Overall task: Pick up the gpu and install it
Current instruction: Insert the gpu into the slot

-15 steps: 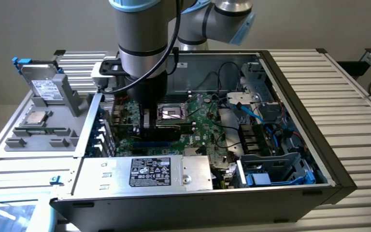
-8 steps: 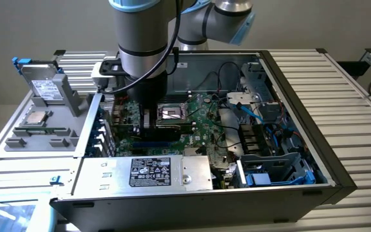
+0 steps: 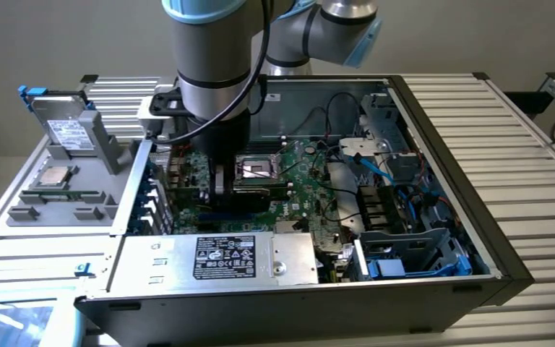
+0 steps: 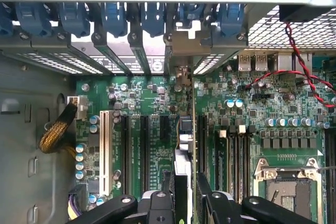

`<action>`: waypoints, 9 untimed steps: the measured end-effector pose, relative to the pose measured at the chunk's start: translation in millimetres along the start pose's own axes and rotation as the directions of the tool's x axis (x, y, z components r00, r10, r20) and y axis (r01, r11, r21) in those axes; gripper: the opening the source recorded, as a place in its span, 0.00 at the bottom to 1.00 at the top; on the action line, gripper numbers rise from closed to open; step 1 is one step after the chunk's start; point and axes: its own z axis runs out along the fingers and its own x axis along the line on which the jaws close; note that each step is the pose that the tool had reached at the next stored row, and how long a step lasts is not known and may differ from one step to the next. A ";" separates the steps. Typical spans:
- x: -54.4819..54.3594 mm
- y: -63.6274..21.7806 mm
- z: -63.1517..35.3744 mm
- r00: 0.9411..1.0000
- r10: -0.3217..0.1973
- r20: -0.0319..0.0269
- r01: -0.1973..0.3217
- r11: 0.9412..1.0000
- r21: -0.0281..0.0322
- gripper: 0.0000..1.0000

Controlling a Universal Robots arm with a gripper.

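Observation:
Inside the open computer case (image 3: 451, 130), the gpu (image 3: 188, 173) stands on edge over the green motherboard (image 3: 297, 184). My gripper (image 3: 222, 189) reaches straight down and is shut on it. In the wrist view the gpu (image 4: 184, 135) appears edge-on as a thin strip between the two black fingers (image 4: 157, 203), in line with a black expansion slot (image 4: 202, 145). Its far end reaches the rear bracket openings (image 4: 184, 38) under the blue clips. Whether the card's edge sits in the slot is hidden from me.
The CPU socket (image 3: 256, 168) lies just beside the gripper, with RAM slots (image 4: 236, 156) between them. Red cables (image 4: 299, 61) cross the board's corner. The power supply (image 3: 220, 260) is at the case rear. A grey tray (image 3: 27, 217) outside holds a hard drive (image 3: 66, 130).

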 end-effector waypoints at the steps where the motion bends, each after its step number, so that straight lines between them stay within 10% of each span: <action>1: 0.0 0.0 0.2 1.000 0.000 0.000 0.000 1.000 0.000 0.28; 9: 0.1 0.2 0.6 1.000 0.000 0.000 0.000 1.000 -0.003 0.28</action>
